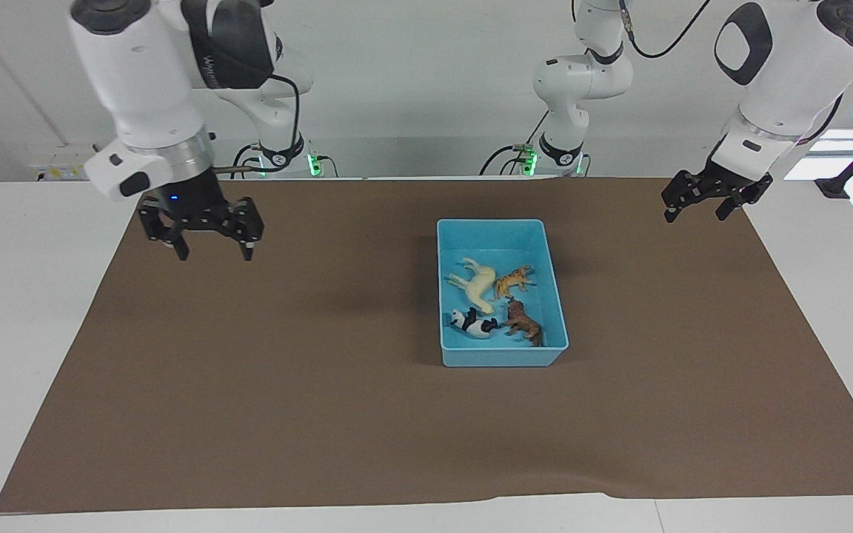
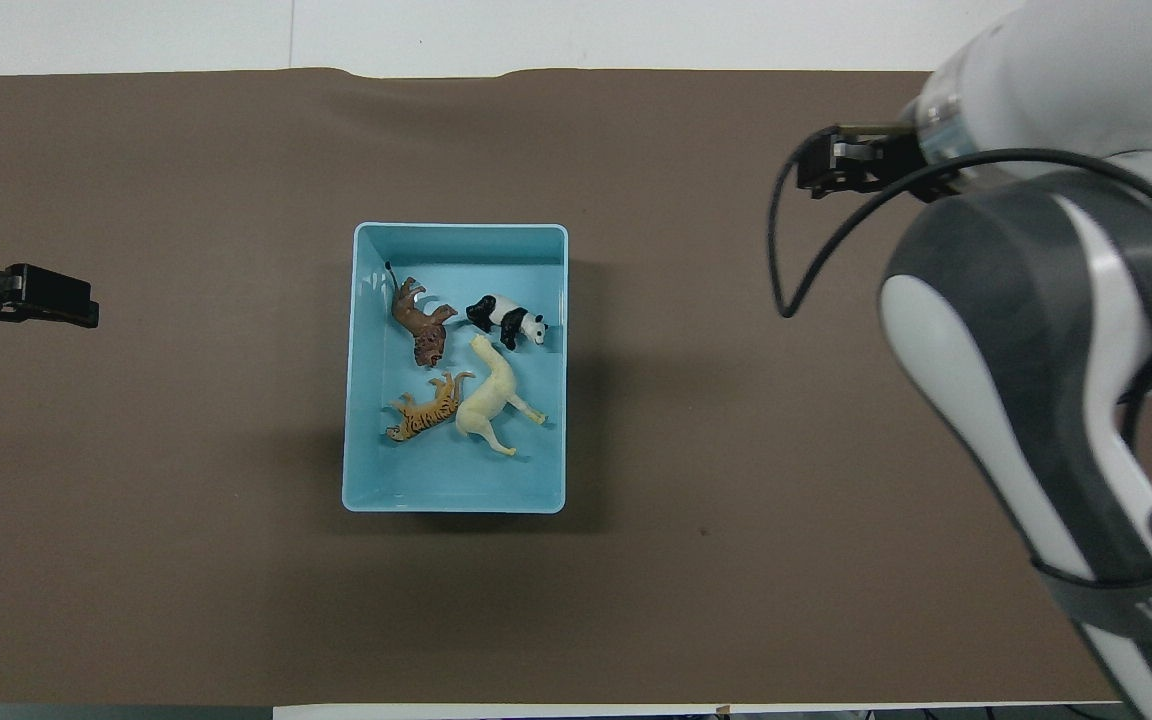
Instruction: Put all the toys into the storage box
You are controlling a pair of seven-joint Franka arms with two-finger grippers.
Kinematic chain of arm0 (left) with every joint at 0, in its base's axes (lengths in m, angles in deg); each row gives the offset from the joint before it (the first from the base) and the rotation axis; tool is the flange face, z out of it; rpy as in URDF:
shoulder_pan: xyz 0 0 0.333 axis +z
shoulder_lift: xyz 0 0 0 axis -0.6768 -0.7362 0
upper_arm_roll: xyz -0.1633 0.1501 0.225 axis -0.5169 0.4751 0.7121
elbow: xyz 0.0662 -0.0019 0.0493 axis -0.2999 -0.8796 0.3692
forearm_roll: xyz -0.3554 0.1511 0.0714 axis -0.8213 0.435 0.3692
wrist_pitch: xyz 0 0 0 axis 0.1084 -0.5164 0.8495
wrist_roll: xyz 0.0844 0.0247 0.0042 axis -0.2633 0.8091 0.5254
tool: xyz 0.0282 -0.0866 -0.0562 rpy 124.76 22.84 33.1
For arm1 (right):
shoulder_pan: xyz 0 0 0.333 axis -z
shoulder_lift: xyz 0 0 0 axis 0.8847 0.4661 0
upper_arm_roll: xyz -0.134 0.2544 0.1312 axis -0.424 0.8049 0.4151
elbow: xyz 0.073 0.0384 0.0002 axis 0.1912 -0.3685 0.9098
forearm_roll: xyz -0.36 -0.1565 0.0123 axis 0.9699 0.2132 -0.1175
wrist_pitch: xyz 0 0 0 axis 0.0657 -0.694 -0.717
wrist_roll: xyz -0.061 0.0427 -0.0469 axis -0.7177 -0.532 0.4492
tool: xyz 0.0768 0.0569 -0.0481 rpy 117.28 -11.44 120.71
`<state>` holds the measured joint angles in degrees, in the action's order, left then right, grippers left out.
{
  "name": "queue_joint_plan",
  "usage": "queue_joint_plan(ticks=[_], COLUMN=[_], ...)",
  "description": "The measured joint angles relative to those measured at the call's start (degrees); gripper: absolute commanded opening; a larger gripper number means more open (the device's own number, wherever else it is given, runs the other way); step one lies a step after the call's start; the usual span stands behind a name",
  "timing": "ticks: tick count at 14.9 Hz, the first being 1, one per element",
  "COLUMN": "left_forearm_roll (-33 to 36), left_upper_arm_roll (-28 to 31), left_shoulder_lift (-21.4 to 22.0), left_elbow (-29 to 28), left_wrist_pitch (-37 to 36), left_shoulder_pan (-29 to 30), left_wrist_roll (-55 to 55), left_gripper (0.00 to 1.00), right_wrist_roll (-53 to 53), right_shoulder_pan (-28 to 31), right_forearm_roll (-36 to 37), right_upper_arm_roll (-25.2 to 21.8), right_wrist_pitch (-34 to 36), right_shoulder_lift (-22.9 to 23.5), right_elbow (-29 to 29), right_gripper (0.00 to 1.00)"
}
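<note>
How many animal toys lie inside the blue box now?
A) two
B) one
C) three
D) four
D: the tiger, horse, panda and lion all lie inside the storage box, and none is on the brown mat.

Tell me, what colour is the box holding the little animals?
Light blue. The storage box shows best in the overhead view.

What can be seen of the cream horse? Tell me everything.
The horse is a pale cream, plastic-looking figurine with four thin legs, a long neck and a tail. It lies on its side on the floor of the light blue storage box, legs toward the right arm's end. The tiger lies against it; its head nears the panda. No end effector touches it.
</note>
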<state>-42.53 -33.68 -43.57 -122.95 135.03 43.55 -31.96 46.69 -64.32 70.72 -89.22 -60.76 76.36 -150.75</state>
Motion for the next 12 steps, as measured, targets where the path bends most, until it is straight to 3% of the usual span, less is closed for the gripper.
queue_joint_plan(ticks=[4,9,12], left_forearm_roll=[0.0,0.0,0.0], left_upper_arm_roll=[0.0,0.0,0.0], left_shoulder_lift=[0.0,0.0,0.0], left_elbow=[0.0,0.0,0.0], left_wrist_pitch=[0.0,0.0,0.1], left_shoulder_pan=[0.0,0.0,0.0], left_wrist_roll=[0.0,0.0,0.0], left_gripper=[1.0,1.0,1.0], right_wrist_roll=[2.7,2.7,2.7], right_shoulder_pan=[3.8,4.0,5.2], right_forearm_roll=[-0.1,0.0,-2.3], right_upper_arm_roll=[0.0,0.3,0.2], right_wrist_pitch=[5.8,6.3,5.2], right_shoulder_lift=[-5.4,-14.4,-15.7], right_elbow=[-2.8,-12.9,-14.7], right_gripper=[1.0,1.0,1.0])
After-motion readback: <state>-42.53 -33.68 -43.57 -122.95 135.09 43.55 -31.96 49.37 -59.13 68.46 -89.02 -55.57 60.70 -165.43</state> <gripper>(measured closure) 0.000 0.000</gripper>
